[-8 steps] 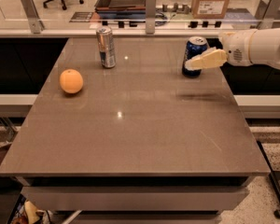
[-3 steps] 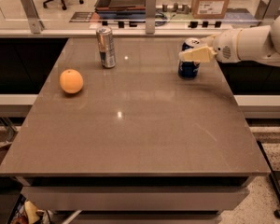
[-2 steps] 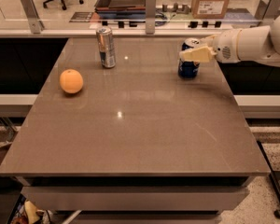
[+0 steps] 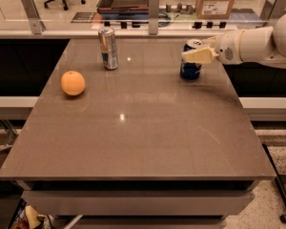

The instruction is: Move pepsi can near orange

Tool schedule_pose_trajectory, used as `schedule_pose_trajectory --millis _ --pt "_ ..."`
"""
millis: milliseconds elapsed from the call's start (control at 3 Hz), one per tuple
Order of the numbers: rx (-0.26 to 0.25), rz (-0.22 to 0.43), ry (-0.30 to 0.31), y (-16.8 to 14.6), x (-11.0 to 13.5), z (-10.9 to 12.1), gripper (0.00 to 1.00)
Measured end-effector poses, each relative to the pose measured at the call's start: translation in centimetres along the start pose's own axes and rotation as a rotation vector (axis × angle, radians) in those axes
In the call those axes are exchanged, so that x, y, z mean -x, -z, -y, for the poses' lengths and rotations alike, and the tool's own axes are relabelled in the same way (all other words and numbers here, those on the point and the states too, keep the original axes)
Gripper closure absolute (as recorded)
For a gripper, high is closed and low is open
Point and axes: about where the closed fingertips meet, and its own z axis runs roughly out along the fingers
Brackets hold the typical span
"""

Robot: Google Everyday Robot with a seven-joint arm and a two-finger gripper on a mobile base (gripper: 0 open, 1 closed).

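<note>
My gripper (image 4: 196, 55) has come down slightly at the pepsi can (image 4: 190, 70) to sit across its upper part, and it has barely moved in the past second. I cannot tell whether it is clamped. I judge the grasp is settling and the carry has not begun. The can stands between the gripper's fingers at the desk's (image 4: 148, 142) far right, well apart from the orange (image 4: 73, 83).
</note>
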Motion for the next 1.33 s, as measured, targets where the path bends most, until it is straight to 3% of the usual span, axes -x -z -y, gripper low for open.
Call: schedule_pose_trajectory --millis 667,1333 --pt "-0.003 0.006 0.033 -0.2 2.0 -2.1 1.0" --pt "-0.018 0.02 0.137 -0.8 5.2 -7.8 1.0"
